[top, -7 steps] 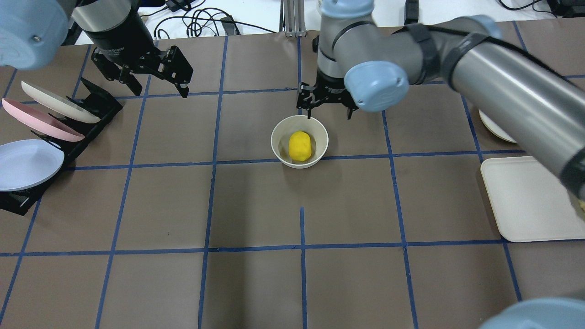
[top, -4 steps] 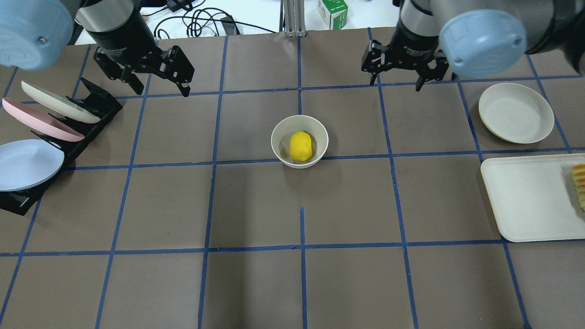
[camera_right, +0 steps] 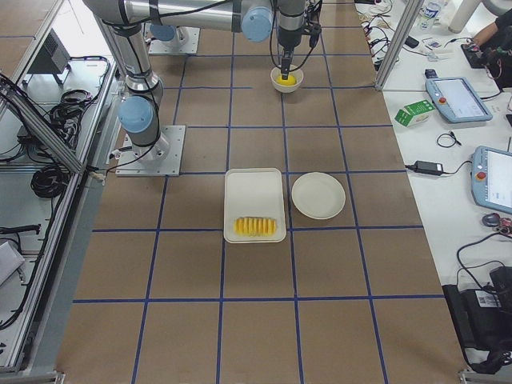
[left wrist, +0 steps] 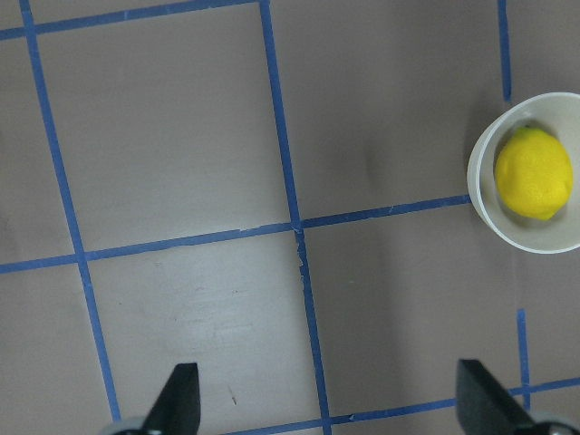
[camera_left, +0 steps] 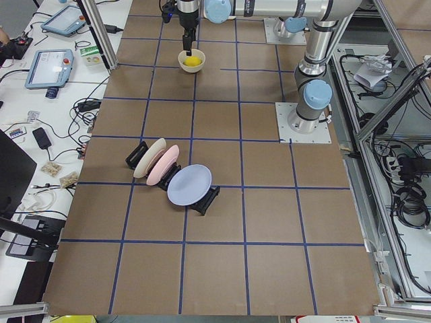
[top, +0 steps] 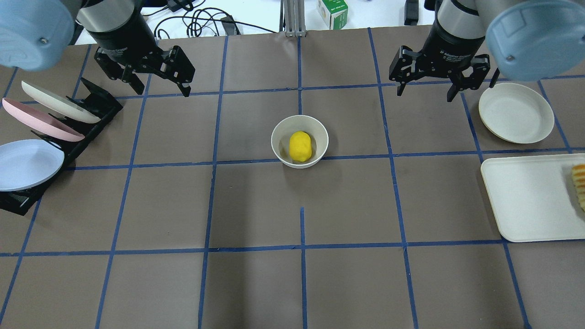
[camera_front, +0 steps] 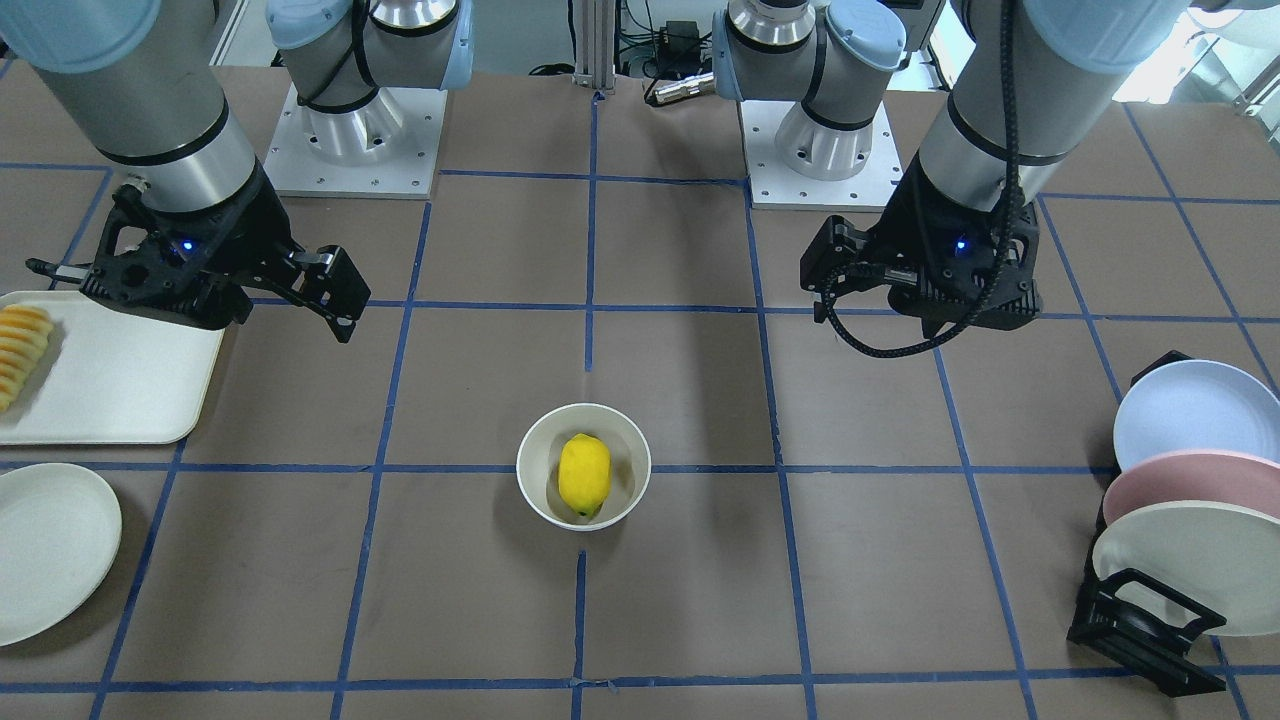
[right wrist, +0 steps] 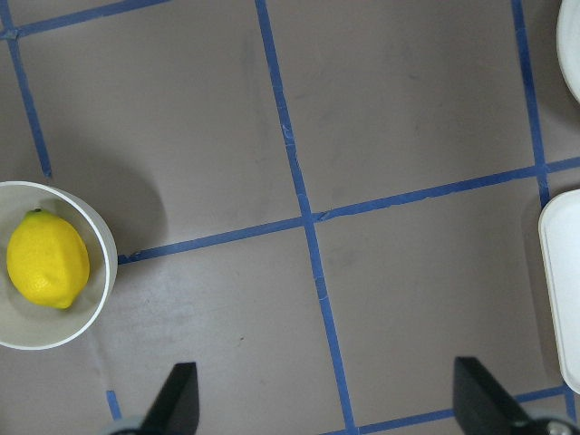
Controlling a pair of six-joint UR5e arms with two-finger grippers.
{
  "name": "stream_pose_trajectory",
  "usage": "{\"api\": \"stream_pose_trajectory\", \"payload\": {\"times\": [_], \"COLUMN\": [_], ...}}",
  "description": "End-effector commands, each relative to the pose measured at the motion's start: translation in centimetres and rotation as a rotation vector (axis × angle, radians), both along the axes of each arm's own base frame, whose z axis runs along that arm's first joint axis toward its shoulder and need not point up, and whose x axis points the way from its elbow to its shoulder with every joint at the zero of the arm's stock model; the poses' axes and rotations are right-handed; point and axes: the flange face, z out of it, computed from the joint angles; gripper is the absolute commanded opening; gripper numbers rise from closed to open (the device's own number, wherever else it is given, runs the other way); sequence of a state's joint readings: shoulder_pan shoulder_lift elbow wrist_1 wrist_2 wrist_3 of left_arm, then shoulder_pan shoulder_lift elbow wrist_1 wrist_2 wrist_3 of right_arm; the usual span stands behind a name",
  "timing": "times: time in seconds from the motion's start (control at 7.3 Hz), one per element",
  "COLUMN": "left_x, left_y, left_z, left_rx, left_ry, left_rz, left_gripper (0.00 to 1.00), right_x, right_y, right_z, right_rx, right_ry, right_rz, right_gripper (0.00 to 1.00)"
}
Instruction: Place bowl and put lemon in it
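Observation:
The off-white bowl (top: pixel 278 138) stands upright near the table's middle with the yellow lemon (top: pixel 300 145) lying inside it. Both also show in the front view, bowl (camera_front: pixel 533 470) and lemon (camera_front: pixel 584 474). My left gripper (top: pixel 161 90) is open and empty, above the table at the back left, well away from the bowl. My right gripper (top: pixel 426 94) is open and empty at the back right, next to the flat cream plate. The left wrist view shows the bowl (left wrist: pixel 544 239) and lemon (left wrist: pixel 533 173) at its right edge. The right wrist view shows the bowl (right wrist: pixel 45 328) and lemon (right wrist: pixel 48 261) at its left edge.
A black rack (top: pixel 93 109) at the left holds blue, pink and cream plates. A flat cream plate (top: pixel 516 113) lies at the right, with a white tray (top: pixel 525 196) in front of it that carries fruit slices (top: pixel 579 183). A green carton (top: pixel 332 7) stands beyond the table's back edge.
My right arm has drawn back from just behind the bowl to the back right, uncovering the cream plate and tray. The lemon stays in the bowl. The left arm has hardly moved.

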State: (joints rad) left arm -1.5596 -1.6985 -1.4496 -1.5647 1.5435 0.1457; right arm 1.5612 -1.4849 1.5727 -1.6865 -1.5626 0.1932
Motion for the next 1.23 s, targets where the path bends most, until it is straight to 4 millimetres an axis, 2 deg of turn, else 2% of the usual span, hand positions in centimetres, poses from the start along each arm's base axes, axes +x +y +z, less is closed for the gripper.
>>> {"api": "stream_pose_trajectory", "payload": {"times": [0.0, 1.1], "left_x": [-0.02, -0.12], "left_y": [0.05, 0.62], "left_z": [-0.07, -0.12], "left_rx": [0.003, -0.014], "left_ry": [-0.001, 0.000], "left_rz": [-0.001, -0.002], "left_gripper": [1.00, 1.00], "right_x": [-0.06, -0.01], "right_y": [0.40, 0.75], "right_z": [0.30, 0.33], "right_rx": [0.005, 0.020], "right_ry": [0.001, 0.004], "right_rz": [0.005, 0.020], "right_gripper": [1.00, 1.00]}}
